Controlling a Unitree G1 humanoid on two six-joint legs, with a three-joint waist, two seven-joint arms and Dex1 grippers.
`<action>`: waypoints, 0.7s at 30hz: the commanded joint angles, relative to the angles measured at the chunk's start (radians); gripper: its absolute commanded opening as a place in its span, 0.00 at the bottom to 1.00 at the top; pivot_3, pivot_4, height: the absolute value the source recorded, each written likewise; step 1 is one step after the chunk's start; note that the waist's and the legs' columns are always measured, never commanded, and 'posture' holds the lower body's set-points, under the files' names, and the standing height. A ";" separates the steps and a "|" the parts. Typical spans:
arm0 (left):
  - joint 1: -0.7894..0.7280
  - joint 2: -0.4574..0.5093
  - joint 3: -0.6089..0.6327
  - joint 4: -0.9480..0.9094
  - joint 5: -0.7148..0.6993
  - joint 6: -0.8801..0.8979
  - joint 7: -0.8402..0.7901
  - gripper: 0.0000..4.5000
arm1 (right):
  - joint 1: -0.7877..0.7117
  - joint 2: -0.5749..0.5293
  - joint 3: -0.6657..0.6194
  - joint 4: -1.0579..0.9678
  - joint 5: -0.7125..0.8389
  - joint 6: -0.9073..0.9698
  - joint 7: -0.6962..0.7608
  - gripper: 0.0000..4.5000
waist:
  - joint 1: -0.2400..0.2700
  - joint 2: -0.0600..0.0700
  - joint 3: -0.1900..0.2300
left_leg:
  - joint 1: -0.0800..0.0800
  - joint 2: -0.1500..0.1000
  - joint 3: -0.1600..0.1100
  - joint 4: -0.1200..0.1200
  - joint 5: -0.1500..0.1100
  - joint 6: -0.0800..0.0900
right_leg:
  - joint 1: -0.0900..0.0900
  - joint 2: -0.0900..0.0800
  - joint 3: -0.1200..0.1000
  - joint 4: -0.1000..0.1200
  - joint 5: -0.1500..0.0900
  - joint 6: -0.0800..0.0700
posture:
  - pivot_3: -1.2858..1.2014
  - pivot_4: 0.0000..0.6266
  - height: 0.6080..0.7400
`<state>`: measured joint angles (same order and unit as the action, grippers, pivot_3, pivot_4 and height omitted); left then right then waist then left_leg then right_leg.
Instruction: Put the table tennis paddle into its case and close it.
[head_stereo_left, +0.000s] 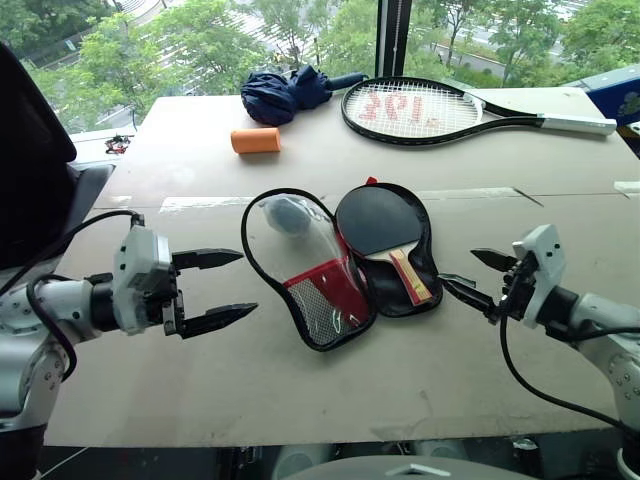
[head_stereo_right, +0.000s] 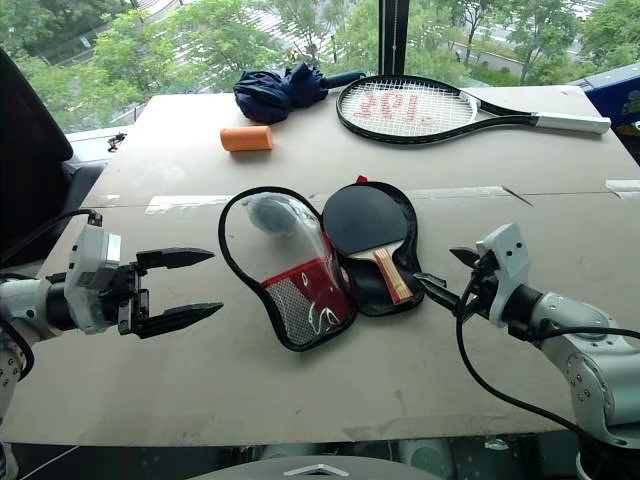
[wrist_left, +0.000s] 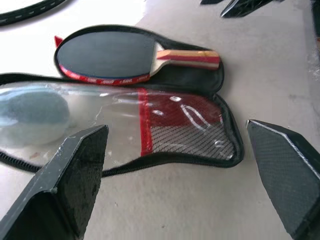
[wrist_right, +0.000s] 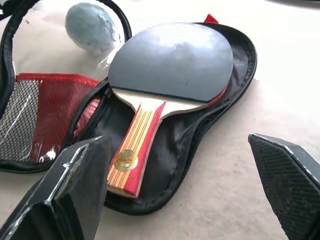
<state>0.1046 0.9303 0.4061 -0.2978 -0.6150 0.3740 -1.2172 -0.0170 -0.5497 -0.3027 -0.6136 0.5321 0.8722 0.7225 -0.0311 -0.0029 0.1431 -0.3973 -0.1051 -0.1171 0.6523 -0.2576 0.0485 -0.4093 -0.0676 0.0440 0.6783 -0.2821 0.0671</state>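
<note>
Head views: case (head_stereo_left: 330, 270) lies unzipped and spread flat mid-table (head_stereo_left: 300, 400), two halves side by side. Paddle (head_stereo_left: 378, 222) rests in the half toward the right arm — black face away from the robot, striped handle (head_stereo_left: 411, 277) toward it. Other half is the lid: clear panel up top w/ a pale ball (head_stereo_left: 287, 215) under it, red part and mesh pocket (head_stereo_left: 325, 300) nearer the robot. Left gripper (head_stereo_left: 215, 290) hovers just beside the lid's edge, fingers wide, nothing between them. Right gripper (head_stereo_left: 480, 275) hovers near the case's handle end, fingers spread, holding nothing; lower fingertip (head_stereo_left: 450, 284) close to the case rim, contact can't be told. Far side of table: tennis racket (head_stereo_left: 440, 110), dark blue umbrella (head_stereo_left: 285, 95), orange cylinder (head_stereo_left: 255, 140), all well apart from the case.

Left wrist view: both black fingers (wrist_left: 70, 190) stand wide apart, framing the lid — mesh and red part between them, clear panel and ball (wrist_left: 30, 115) to one side. Paddle (wrist_left: 105, 55) beyond, lying in its half, red edge showing. Tips of the other gripper (wrist_left: 245, 6) at the frame edge.

Right wrist view: fingers (wrist_right: 70, 195) wide, empty. Paddle (wrist_right: 170, 62) flat in the black-lined half, handle (wrist_right: 135, 150) pointing toward the gripper, its end next to one finger. Lid off to the side w/ ball (wrist_right: 92, 25) and mesh (wrist_right: 20, 120).
</note>
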 joint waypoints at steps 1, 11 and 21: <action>0.005 -0.041 -0.060 0.054 0.096 -0.094 0.034 1.00 | 0.058 -0.068 -0.041 0.085 -0.035 -0.247 0.144 0.98 | 0.004 0.000 0.000 | 0.000 0.000 0.000 0.000 0.000 -0.001 | 0.000 0.000 0.000 0.000 0.000 0.000 | 0.52 0.24 0.87; -0.157 -0.105 -0.275 0.358 0.353 -0.326 0.093 1.00 | 0.171 -0.110 -0.134 0.326 0.015 -0.612 0.413 0.98 | 0.024 -0.001 0.000 | 0.000 0.000 0.000 0.001 0.000 0.000 | 0.001 -0.001 -0.001 0.000 0.000 0.000 | 0.52 0.24 0.87; -0.587 -0.354 -0.487 0.620 0.391 -0.400 0.029 1.00 | 0.196 -0.150 -0.195 0.410 0.043 -0.706 0.446 0.98 | 0.044 -0.003 -0.001 | -0.001 -0.001 0.000 0.004 0.001 -0.001 | 0.001 -0.001 -0.002 0.001 0.001 0.000 | 0.52 0.24 0.87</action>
<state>-0.4359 0.5994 -0.0717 0.3017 -0.2139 -0.0138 -1.1744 0.1754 -0.6921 -0.4589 -0.1900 0.5520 0.1891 1.1719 0.0126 -0.0055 0.1419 -0.3989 -0.1057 -0.1175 0.6565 -0.2570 0.0477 -0.4082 -0.0684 0.0419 0.6790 -0.2816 0.0673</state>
